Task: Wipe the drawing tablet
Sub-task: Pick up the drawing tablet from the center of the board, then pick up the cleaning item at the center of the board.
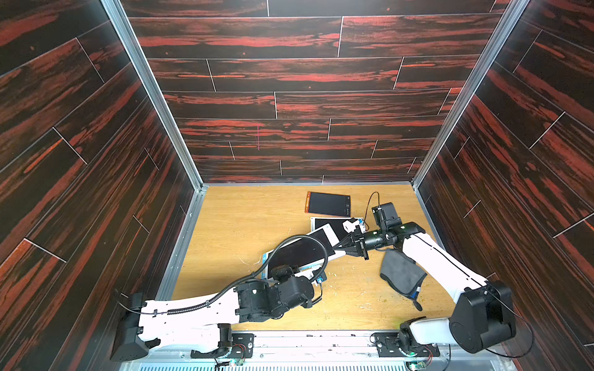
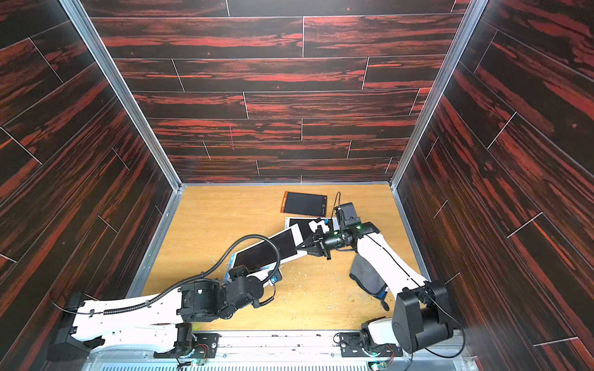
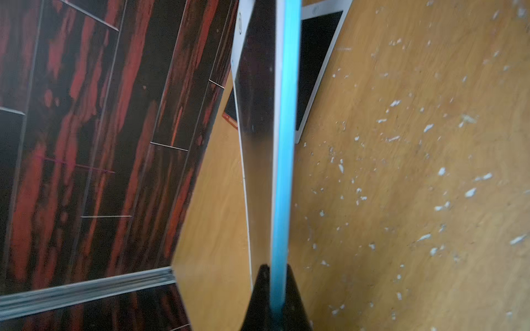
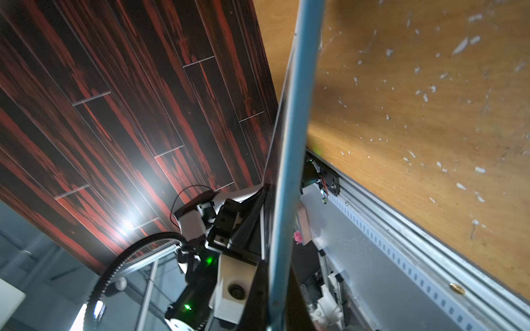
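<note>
The drawing tablet [image 1: 302, 253] has a white frame, a black screen and a blue back, and it hangs tilted above the table, held at both ends. My left gripper [image 3: 276, 268] is shut on its near-left edge, with the blue rim [image 3: 282, 143] running straight out from between the fingers. At the near-right corner my right gripper [image 1: 337, 247] clamps the same tablet [image 4: 292, 143], a finger on each face. In both top views the left wrist hides the left fingertips. A grey cloth [image 1: 401, 273] lies crumpled on the table under the right forearm, held by neither gripper.
An orange-framed tablet [image 1: 328, 204] lies flat near the back wall. A second white-framed tablet [image 1: 334, 225] lies partly beneath the held one. Pale crumbs dot the wooden table [image 1: 244, 218]. Dark walls close in three sides.
</note>
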